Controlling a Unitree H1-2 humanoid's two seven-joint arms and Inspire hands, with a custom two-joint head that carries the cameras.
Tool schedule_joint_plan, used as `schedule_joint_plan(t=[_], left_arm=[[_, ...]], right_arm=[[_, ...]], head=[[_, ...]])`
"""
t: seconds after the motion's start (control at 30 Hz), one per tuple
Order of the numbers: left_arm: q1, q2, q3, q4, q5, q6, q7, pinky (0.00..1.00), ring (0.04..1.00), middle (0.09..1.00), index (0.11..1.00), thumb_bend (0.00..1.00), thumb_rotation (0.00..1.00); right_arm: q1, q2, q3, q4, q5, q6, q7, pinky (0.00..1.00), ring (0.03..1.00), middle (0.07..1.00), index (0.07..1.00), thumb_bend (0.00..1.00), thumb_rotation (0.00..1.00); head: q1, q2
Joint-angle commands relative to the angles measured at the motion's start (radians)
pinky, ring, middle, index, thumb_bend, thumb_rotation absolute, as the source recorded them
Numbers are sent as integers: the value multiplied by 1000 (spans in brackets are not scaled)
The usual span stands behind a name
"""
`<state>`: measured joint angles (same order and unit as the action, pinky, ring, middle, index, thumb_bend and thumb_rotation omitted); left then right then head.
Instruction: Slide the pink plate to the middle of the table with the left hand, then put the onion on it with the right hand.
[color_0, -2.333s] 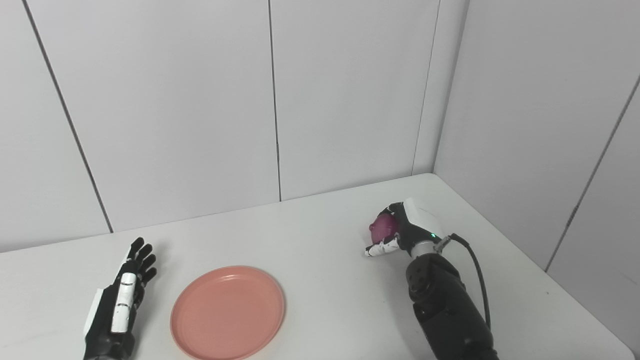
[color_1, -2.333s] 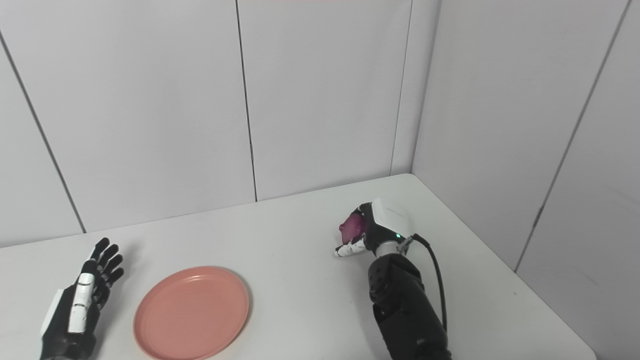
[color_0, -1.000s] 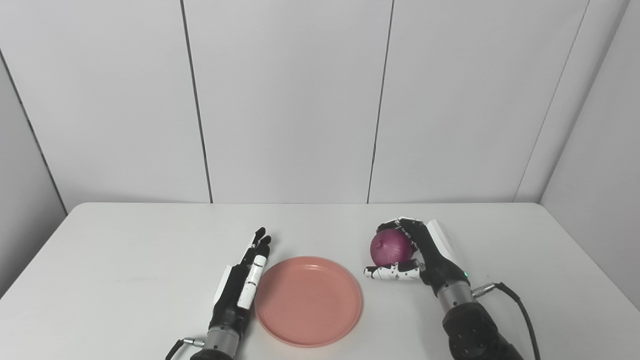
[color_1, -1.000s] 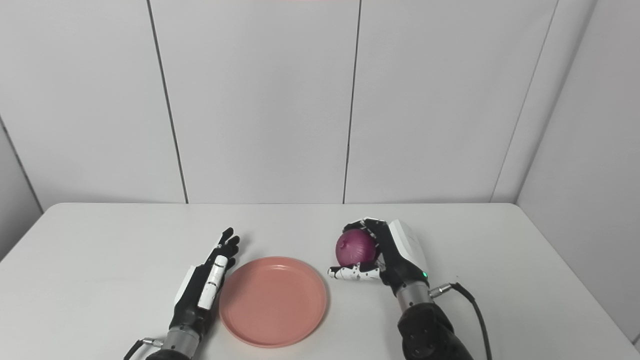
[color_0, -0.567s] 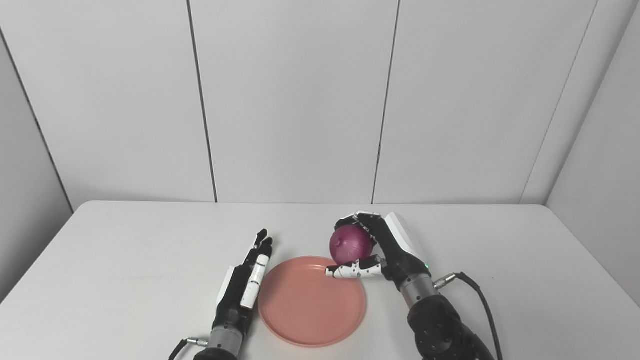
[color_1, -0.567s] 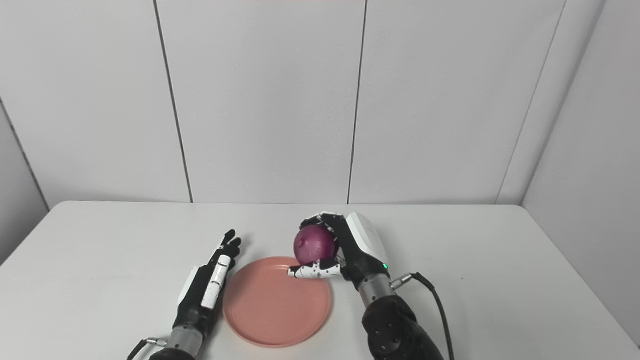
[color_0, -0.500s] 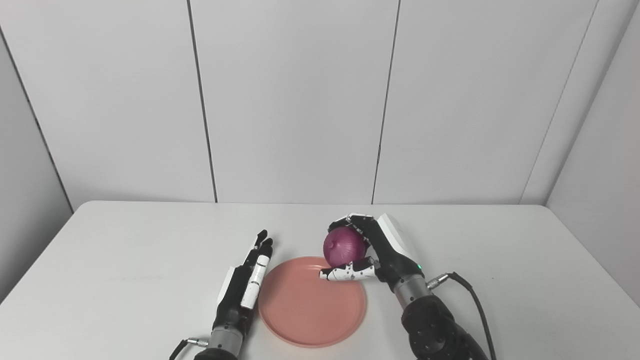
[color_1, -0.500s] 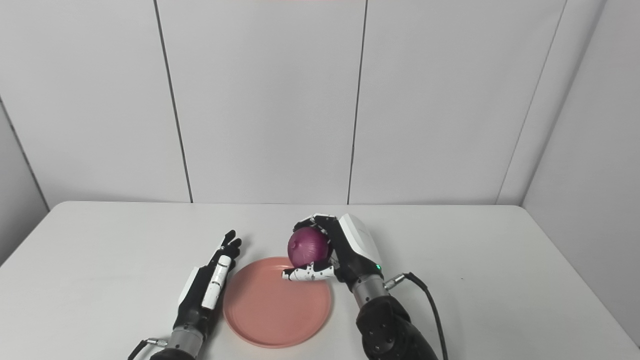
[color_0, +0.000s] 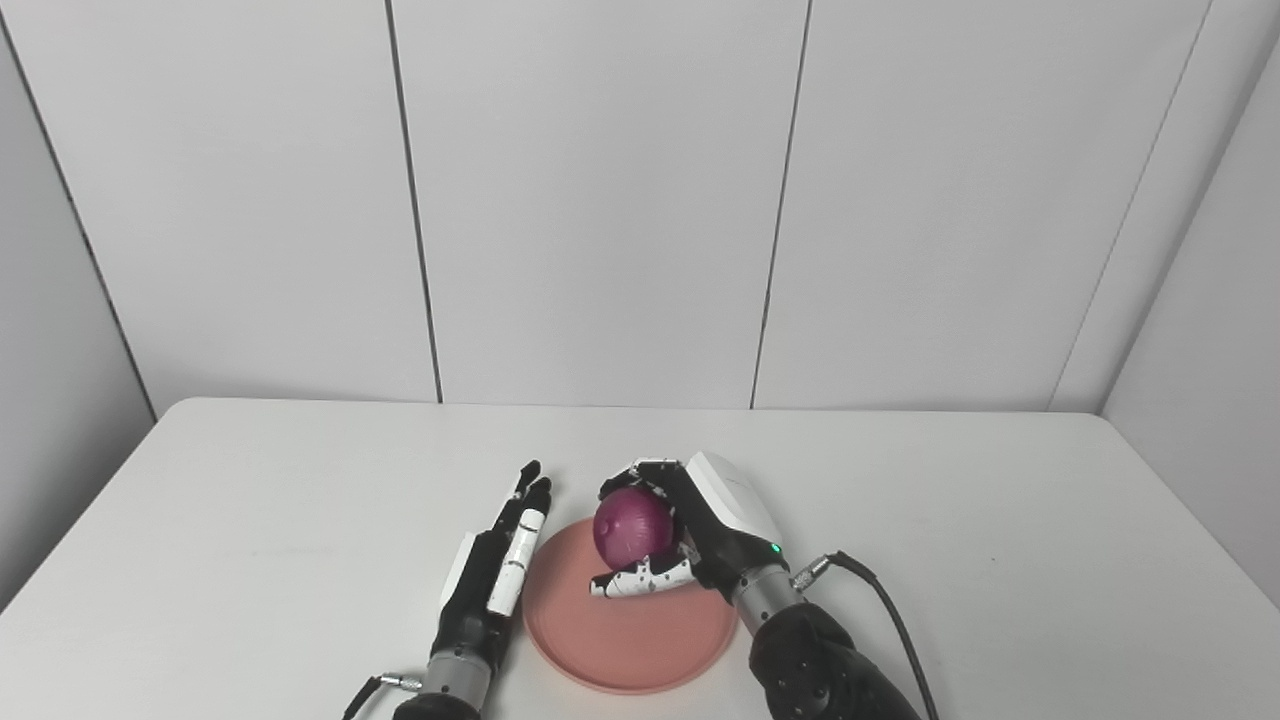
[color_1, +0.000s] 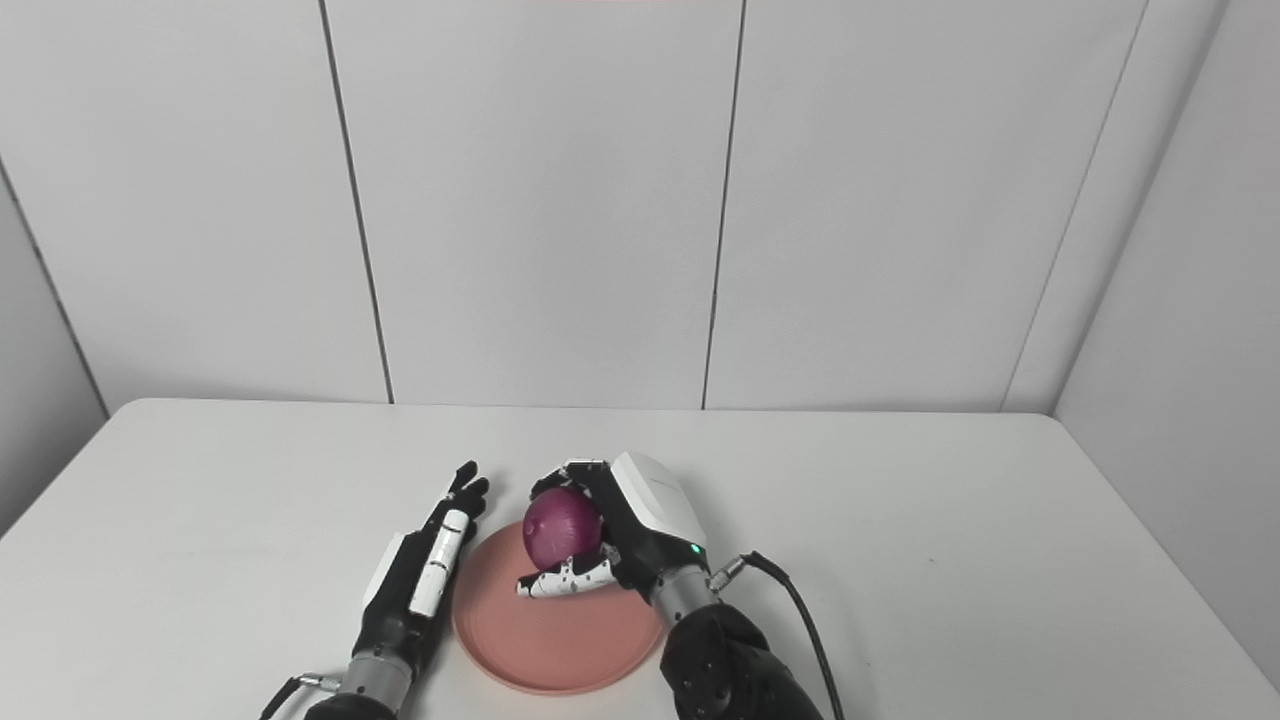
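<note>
Left eye view: white surface (color_0: 250, 500) wide across the frame, grey wall panels (color_0: 600, 200) behind. Pink plate (color_0: 630, 650) flat near the front edge, about mid-width. Right hand (color_0: 700, 530) over the plate's far half, fingers (color_0: 640, 470) curled over the top of the onion (color_0: 632, 527) and thumb (color_0: 640, 580) stretched under it, clamped on it from both sides. Onion purple-red, round, held above the plate's far part; cannot tell whether touching the plate or just clear of it. Green light (color_0: 775, 548) lit at the right wrist, black cable (color_0: 880, 610) looping from the wrist toward the front edge.

Left hand (color_0: 495, 575) flat and straight just beside the plate's left rim, fingers (color_0: 527, 490) stretched out together, pointing away toward the wall, holding nothing; thumb side right up against the rim, contact too close to call. Short cable (color_0: 375, 685) at the left wrist too.

Right eye view: same layout seen from a little to the side, onion (color_1: 561, 528) in the right hand (color_1: 640, 525) over the plate (color_1: 560, 640), left hand (color_1: 415, 575) alongside the rim. Rest of the surface (color_1: 950, 520) bare white out to the right corner, wall meeting it along the back edge
</note>
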<state>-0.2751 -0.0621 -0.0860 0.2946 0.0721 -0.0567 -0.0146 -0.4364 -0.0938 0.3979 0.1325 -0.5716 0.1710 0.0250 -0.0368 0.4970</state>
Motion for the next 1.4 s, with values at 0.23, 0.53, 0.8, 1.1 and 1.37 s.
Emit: schedule_joint_plan(t=[0.23,0.53,0.8,1.1,1.37], left_arm=[[-23,-6,0,-7,8,-16,14,964,968,962,957,607,1000],[-21,-5,-2,-5,1,-13,8,971,969,961,950,617,1000],[-22,-2,-4,0,4,-27,10,977,971,961,954,603,1000],[-22,2,-7,-5,12,-22,10,971,969,961,956,605,1000],[-22,2,-5,-3,1,-21,5,974,973,966,960,610,1000]], right_arm=[[-30,-18,25,21,-42,-91,-18,364,393,481,547,505,0],[-15,-42,40,54,-87,-156,-46,510,439,473,532,510,0],[10,-60,40,50,-116,-211,-82,629,580,483,513,515,0],[36,-67,24,34,-118,-277,-121,803,799,803,807,573,508],[49,-72,8,10,-94,-299,-100,913,888,895,912,622,761]], head=[[-1,0],[-6,2],[-8,5],[-9,7],[-7,6]])
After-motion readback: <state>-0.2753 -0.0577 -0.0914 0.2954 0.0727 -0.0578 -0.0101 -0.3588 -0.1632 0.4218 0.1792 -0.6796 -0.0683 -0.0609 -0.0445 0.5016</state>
